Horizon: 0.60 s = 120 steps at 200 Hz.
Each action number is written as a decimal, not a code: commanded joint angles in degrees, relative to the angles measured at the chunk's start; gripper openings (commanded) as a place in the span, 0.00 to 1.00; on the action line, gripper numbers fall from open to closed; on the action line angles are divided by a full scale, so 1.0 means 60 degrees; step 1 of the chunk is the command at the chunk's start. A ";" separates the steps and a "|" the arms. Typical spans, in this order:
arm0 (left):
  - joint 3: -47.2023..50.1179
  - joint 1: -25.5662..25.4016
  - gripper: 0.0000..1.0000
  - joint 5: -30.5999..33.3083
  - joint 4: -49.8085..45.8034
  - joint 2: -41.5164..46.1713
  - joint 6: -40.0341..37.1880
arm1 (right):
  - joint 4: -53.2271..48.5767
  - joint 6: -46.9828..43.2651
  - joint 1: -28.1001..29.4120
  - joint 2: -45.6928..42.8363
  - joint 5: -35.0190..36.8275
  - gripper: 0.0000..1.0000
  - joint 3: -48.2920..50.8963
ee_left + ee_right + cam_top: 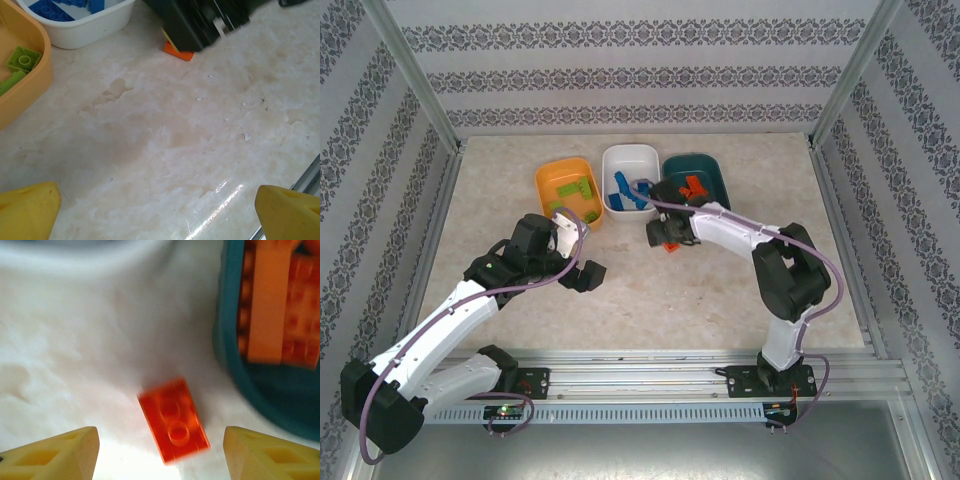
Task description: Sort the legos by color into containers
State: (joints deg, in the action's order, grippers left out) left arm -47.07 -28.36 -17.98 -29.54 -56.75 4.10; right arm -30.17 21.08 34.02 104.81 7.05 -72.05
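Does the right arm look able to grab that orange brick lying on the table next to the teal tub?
Probably yes: the right gripper hangs right over the orange brick, jaws open on either side, nothing between. The teal tub sits close beside it, though.

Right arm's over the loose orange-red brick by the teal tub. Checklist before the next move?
1. Right gripper open, one finger on each side of the orange-red brick: ok.
2. Brick inside the teal tub: not ok, it lies on the table beside the tub.
3. Brick at rest: cannot tell, blurred in the right wrist view.
4. Left gripper open, empty, apart from the right arm: ok.
5. Colours unmixed: green bricks in the orange tub, blue bricks in the white tub: ok.
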 commanded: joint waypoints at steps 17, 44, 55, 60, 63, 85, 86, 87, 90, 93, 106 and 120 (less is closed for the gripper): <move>-0.0080 0.0143 1.00 -0.0160 0.0141 0.0010 0.0095 | 0.0463 -0.0195 0.0084 -0.0016 0.0160 0.69 0.0435; -0.0059 0.0154 1.00 -0.0060 0.0104 0.0053 0.0079 | 0.0425 -0.0181 -0.0012 0.0538 0.0406 0.71 0.0263; -0.0038 0.0156 1.00 -0.0046 0.0105 0.0041 0.0079 | 0.0430 -0.0192 -0.0064 0.0731 0.0424 0.71 0.0157; -0.0036 0.0156 1.00 -0.0047 0.0111 0.0036 0.0086 | 0.0408 -0.0217 -0.0076 0.0819 0.0447 0.71 0.0084; -0.0036 0.0149 1.00 -0.0050 0.0110 0.0028 0.0083 | 0.0381 -0.0230 -0.0075 0.0862 0.0471 0.71 0.0032; -0.0067 0.0154 1.00 -0.0090 0.0097 -0.0061 0.0066 | 0.0324 -0.0319 -0.0096 0.1208 0.0500 0.71 -0.0269; -0.0073 0.0148 1.00 -0.0085 0.0093 -0.0069 0.0065 | 0.0325 -0.0320 -0.0100 0.1222 0.0498 0.71 -0.0283; -0.0077 0.0145 1.00 -0.0090 0.0091 -0.0066 0.0057 | 0.0326 -0.0320 -0.0102 0.1244 0.0496 0.71 -0.0297; -0.0080 0.0158 1.00 -0.0083 0.0090 -0.0085 0.0071 | 0.0327 -0.0320 -0.0103 0.1268 0.0477 0.70 -0.0315; -0.0080 0.0149 1.00 -0.0088 0.0097 -0.0089 0.0065 | 0.0323 -0.0333 -0.0117 0.1325 0.0467 0.70 -0.0370; -0.0080 0.0156 1.00 -0.0078 0.0089 -0.0095 0.0064 | 0.0334 -0.0360 -0.0162 0.1508 0.0418 0.69 -0.0506; -0.0069 0.0160 1.00 -0.0085 0.0095 -0.0106 0.0064 | 0.0409 -0.0379 -0.0184 0.1660 0.0297 0.66 -0.0609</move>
State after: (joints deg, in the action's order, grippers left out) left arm -47.07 -28.36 -17.96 -29.54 -57.25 4.10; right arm -28.34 19.84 33.85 112.46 8.29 -73.52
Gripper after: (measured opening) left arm 0.999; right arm 0.681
